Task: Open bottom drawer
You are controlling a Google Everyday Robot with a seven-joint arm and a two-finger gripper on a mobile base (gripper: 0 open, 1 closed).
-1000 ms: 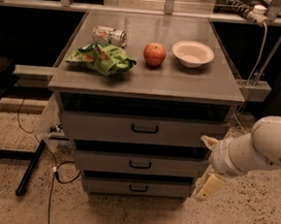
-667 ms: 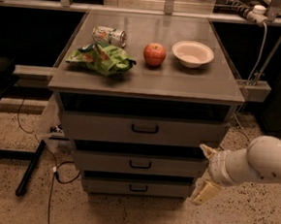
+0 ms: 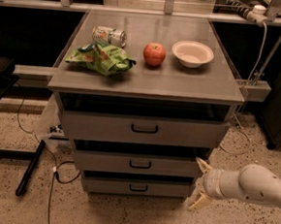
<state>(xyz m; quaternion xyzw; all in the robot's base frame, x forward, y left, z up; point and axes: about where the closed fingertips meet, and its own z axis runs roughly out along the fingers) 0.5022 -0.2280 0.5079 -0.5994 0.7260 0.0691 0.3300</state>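
The bottom drawer [image 3: 137, 186] is the narrowest grey front at the foot of the cabinet, shut, with a small black bar handle [image 3: 138, 187] at its centre. My gripper [image 3: 200, 184] is on a white arm coming in from the right. It sits low, just off the right end of the bottom drawer and apart from the handle. Its two cream fingers [image 3: 204, 164] are spread open, one above the other, with nothing between them.
Above are the mid-sized drawer [image 3: 139, 163] and the widest top drawer [image 3: 144, 129]. The cabinet top [image 3: 182, 80] holds a green chip bag [image 3: 100, 58], a can [image 3: 109, 35], a red apple [image 3: 155, 54] and a white bowl [image 3: 192, 53]. Cables [image 3: 53, 170] lie on the floor at left.
My arm has dropped lower. The gripper now sits level with the bottom drawer's right end. The drawers have not moved.
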